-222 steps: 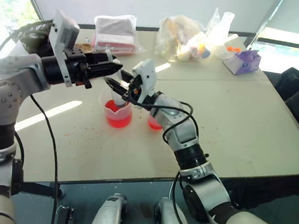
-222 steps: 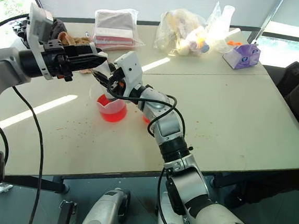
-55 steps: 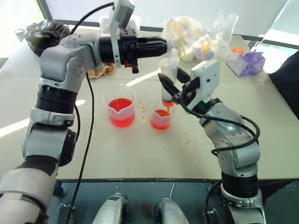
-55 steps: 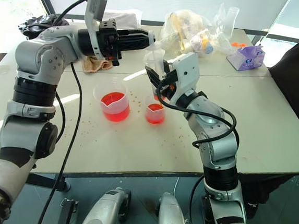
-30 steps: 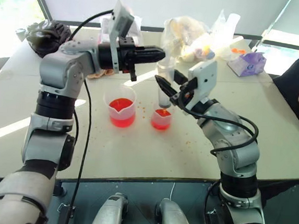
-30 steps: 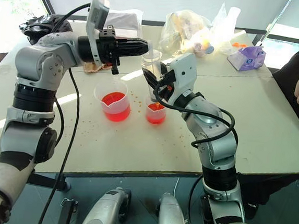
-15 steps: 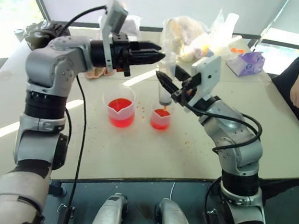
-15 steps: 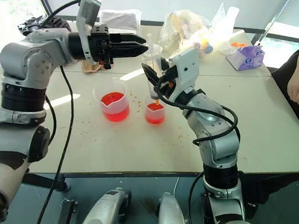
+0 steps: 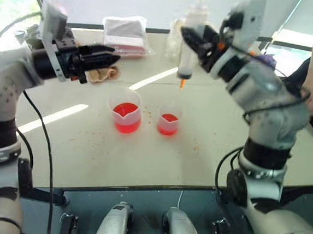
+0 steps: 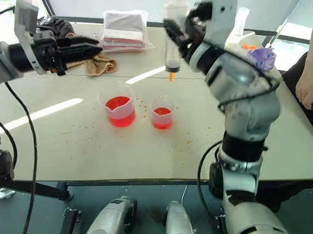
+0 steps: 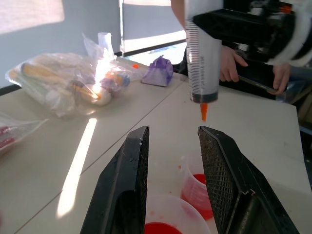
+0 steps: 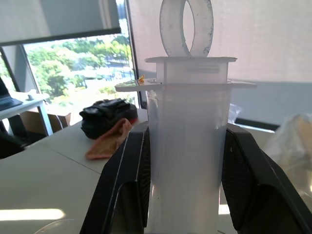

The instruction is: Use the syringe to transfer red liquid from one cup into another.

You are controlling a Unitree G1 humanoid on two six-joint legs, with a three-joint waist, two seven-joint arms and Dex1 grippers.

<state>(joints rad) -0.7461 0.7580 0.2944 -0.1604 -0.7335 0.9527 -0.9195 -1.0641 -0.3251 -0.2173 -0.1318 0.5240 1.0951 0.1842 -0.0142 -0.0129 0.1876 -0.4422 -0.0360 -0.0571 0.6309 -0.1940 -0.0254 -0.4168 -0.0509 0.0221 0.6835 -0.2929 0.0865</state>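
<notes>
My right gripper is shut on the syringe and holds it upright, high over the table. The clear barrel fills the gap between its fingers in the right wrist view. The orange tip hangs well above the smaller cup, which holds some red liquid. The larger spouted cup stands to its left, also with red liquid. My left gripper is open and empty, out to the left of both cups and level with the syringe.
Red droplets dot the table around the cups. At the back lie a bagged pink package, a tan cloth, a black bag and a purple tissue box. A person's hand rests at the right edge.
My right gripper has raised the syringe up from just above the smaller cup. My left gripper has opened and drawn away to the left, off the plunger end.
</notes>
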